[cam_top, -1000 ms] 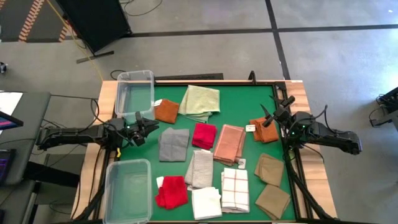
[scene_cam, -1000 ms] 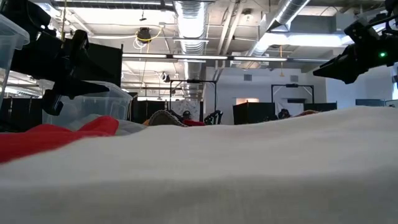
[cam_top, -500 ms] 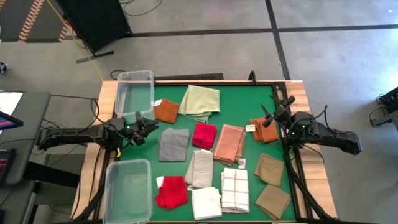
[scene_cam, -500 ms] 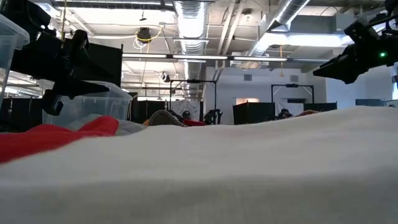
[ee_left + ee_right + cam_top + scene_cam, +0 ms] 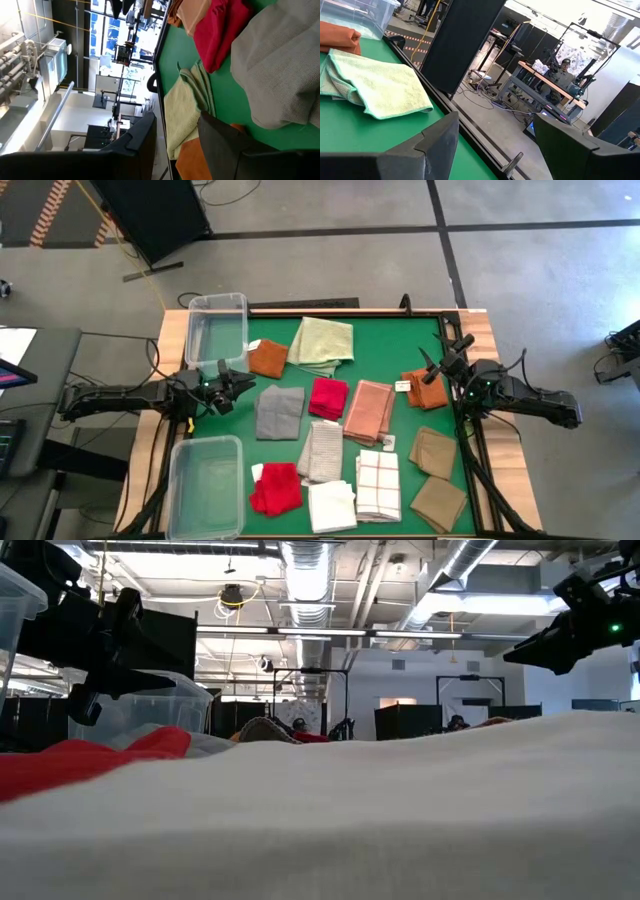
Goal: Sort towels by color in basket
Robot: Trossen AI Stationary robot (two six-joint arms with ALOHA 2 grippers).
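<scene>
No words can be read on anything here. Soft square towels lie flat on the green mat [image 5: 290, 385], with a fuzzy pale green towel [image 5: 322, 342] beside a clear plastic bin [image 5: 217, 327]. The left gripper [image 5: 236, 383], fingers partly apart and empty, hangs near the grey towel [image 5: 279, 411]; the right gripper [image 5: 438, 360], fingers spread wide, hangs over the orange towel [image 5: 426, 390].

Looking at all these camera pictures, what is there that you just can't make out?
- Low view: a white cloth right at the lens hides nearly the whole table.
- High view: the far clear bin looks empty, but see-through walls make that uncertain.
- Left wrist view: the grey towel is cut off by the edge.
</scene>
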